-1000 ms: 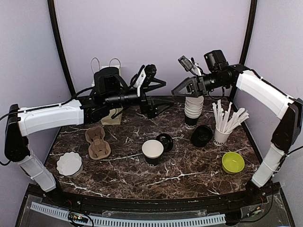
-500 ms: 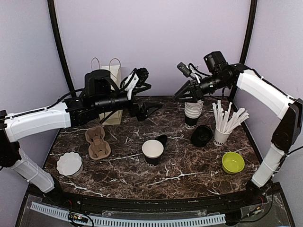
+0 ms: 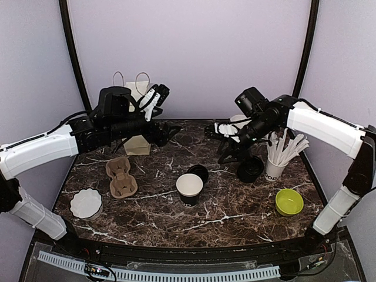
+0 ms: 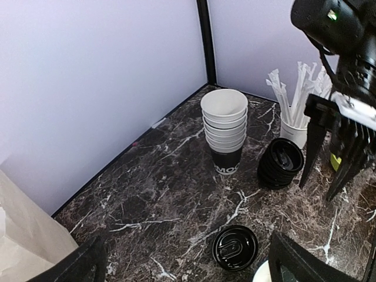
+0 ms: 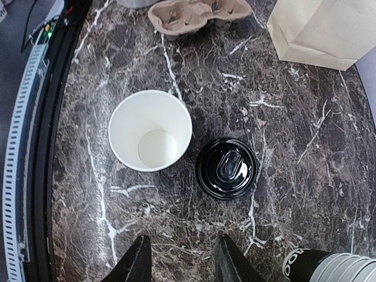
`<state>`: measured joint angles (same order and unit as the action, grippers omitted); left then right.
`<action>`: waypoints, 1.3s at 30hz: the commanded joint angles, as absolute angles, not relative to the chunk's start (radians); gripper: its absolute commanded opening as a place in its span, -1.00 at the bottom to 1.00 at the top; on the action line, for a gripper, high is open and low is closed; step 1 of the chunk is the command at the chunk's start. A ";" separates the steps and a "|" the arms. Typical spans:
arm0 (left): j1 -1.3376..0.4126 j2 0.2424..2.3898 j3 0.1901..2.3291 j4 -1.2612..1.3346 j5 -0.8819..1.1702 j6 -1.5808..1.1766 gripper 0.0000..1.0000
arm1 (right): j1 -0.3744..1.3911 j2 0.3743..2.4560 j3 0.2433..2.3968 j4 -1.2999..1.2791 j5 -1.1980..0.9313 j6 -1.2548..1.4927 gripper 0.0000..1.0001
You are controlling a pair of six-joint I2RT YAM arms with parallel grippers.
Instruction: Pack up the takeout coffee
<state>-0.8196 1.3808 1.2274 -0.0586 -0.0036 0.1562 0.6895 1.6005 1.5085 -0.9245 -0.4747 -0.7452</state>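
One open paper cup (image 3: 189, 188), white with a black lower band, stands mid-table with no lid; in the right wrist view (image 5: 151, 129) it is empty. A single black lid (image 3: 198, 173) lies on the table just behind it and also shows in both wrist views (image 5: 227, 168) (image 4: 234, 248). A stack of like cups (image 4: 224, 126) and a stack of black lids (image 3: 250, 168) stand at the back right. My right gripper (image 3: 226, 144) is open and empty, pointing down above the table near the single lid (image 5: 183, 261). My left gripper (image 3: 165, 133) is open and empty, raised by the bag (image 4: 188, 270).
A white paper bag (image 3: 139, 144) stands at the back left, with a cardboard cup carrier (image 3: 121, 176) and a white fluted bowl (image 3: 86, 202) in front of it. A cup of white sticks (image 3: 274, 167) and a green bowl (image 3: 289, 201) are on the right.
My right gripper has swung down, from above the cup stack to low over the table near the single lid. My left gripper has drawn back left toward the bag.
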 commanded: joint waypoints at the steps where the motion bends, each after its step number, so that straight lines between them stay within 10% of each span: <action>1: -0.805 1.318 1.213 -0.041 -0.037 0.104 0.95 | 0.744 1.638 1.505 -0.921 -0.337 -0.833 -0.27; 12: -0.779 1.268 1.172 -0.016 -0.031 0.093 0.96 | 0.768 1.728 1.479 -0.818 -0.270 -0.974 0.07; 39: -0.756 1.241 1.120 -0.003 -0.002 0.041 0.96 | 0.767 2.070 1.613 -0.768 -0.284 -1.169 -0.04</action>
<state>-0.7628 1.2720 1.1374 -0.0307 -0.0147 0.0547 0.7593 2.0384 1.5707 -0.7799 -0.2687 -1.1519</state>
